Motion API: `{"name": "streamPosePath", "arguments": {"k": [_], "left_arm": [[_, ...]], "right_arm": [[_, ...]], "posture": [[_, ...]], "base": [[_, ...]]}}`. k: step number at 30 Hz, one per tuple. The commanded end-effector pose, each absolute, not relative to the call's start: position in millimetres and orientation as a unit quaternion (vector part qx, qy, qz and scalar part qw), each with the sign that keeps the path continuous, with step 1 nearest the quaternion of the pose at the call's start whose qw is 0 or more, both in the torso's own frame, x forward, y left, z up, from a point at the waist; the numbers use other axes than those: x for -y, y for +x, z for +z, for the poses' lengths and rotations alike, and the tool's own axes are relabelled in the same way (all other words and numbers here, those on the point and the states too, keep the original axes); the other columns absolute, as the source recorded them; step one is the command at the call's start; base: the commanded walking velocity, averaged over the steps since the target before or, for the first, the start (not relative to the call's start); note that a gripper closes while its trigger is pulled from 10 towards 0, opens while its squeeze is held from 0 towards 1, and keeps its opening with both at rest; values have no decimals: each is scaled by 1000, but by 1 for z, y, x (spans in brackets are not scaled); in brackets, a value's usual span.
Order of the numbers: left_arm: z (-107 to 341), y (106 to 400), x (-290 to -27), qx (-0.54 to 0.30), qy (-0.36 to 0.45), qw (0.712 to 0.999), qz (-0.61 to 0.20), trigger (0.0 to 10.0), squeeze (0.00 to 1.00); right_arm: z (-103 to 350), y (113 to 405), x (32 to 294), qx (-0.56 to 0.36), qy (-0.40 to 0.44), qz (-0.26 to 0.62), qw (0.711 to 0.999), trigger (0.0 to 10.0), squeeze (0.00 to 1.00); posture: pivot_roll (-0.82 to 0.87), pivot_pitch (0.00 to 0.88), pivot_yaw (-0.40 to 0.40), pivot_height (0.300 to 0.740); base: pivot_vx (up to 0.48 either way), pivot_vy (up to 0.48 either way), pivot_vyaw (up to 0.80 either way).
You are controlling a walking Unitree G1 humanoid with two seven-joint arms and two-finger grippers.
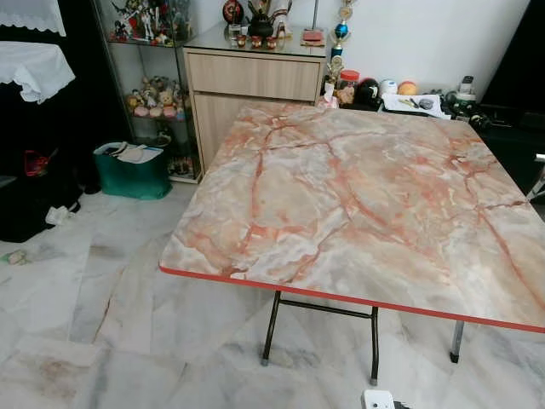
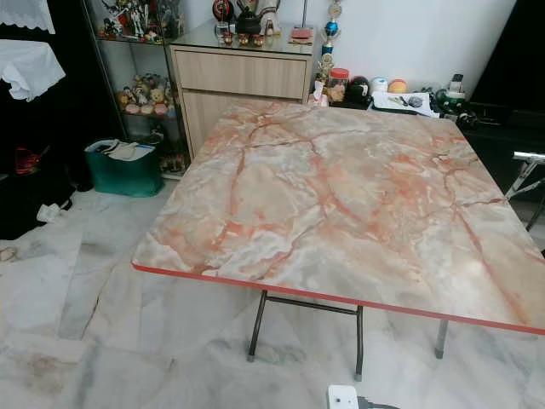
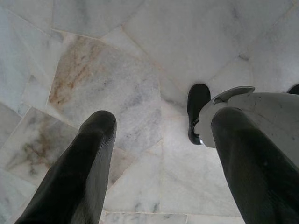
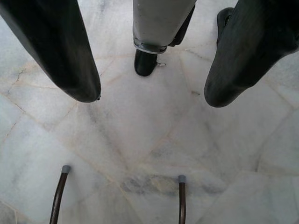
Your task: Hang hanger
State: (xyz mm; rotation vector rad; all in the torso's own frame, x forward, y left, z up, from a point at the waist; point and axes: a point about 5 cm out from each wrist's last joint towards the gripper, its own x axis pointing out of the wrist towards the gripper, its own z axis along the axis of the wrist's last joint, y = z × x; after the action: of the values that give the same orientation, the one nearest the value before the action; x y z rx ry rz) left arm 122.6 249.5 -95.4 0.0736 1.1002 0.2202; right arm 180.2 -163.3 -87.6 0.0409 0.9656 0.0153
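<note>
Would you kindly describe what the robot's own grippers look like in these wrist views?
The left gripper has two long black fingers, rounded at the tips, with a slightly grainy matte surface. The right gripper has the same two long, blunt-tipped black fingers. No cables or markings show on either.

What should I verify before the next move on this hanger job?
1. Hanger located: not ok; none can be made out on the marble-pattern table or the floor.
2. Hanging rail or hook located: not ok; none identified.
3. Left tool free: ok; fingers apart, nothing between them, pointing at the floor.
4. Right tool free: ok; fingers apart, nothing held, hanging above the floor near the table legs.
5. Path ahead: not ok; the table stands directly in front, with the wooden cabinet behind it.
6. Path to the left: cannot tell; the green bin stands there.
</note>
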Motion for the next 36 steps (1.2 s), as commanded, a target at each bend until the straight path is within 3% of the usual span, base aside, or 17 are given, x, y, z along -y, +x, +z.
{"name": "streamPosePath", "arguments": {"k": [1,22,36], "left_arm": [[-88,140,-246,-445,-49,880,162,10000,0],[-81,150,-249,-416,-11,899,134,10000,0],[-80,155,-244,-409,-14,903,131,10000,0]], "right_arm": [[-77,202,173,-443,110,-65,887,10000,0],[-77,201,169,-427,147,-84,888,10000,0],[-76,204,168,-425,154,-96,887,10000,0]], "posture": [[236,0,-92,740],[236,0,-72,740],[231,9,-75,740]], "base": [[0,0,0],[0,0,0],[0,-381,-169]]}}
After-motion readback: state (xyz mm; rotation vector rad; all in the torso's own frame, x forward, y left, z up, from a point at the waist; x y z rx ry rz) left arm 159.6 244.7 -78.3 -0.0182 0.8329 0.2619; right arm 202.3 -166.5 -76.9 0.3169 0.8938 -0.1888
